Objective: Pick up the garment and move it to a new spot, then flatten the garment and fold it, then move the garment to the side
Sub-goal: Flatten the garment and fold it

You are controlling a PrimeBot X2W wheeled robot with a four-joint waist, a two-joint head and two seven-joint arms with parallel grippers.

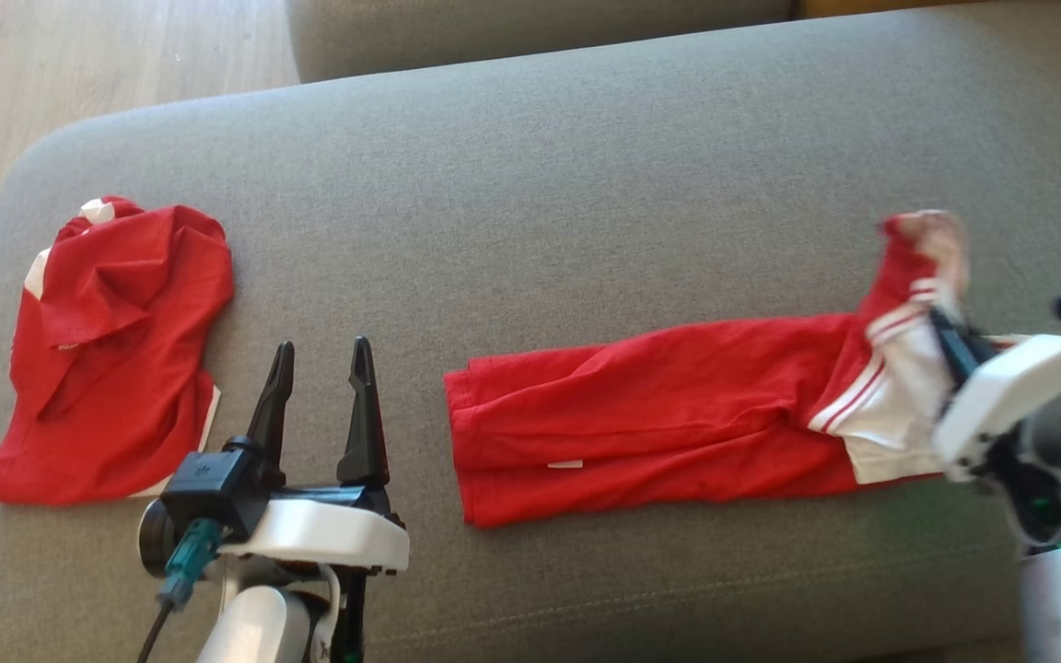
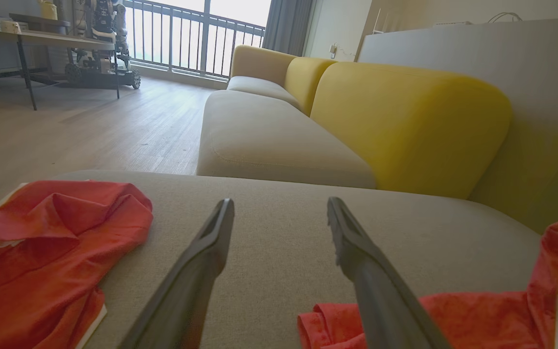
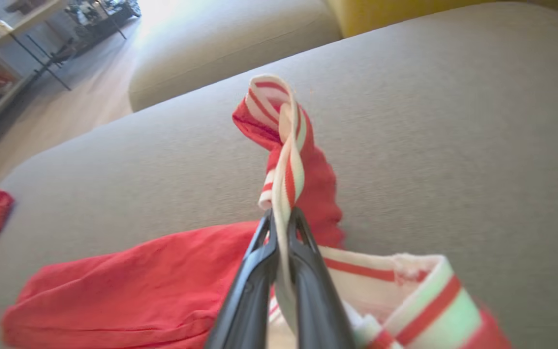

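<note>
A grey, coarse-woven sofa cushion point(image 1: 586, 138) spreads beneath me. The garment point(image 1: 659, 414), soft red knit with a white striped band point(image 3: 284, 160), lies long and rumpled at centre right; my right gripper point(image 3: 283, 215) pinches that band tight. My left gripper point(image 1: 323, 346) gapes empty, lower left.

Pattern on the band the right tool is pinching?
White with red stripes; the band shows best in the right wrist view.
</note>
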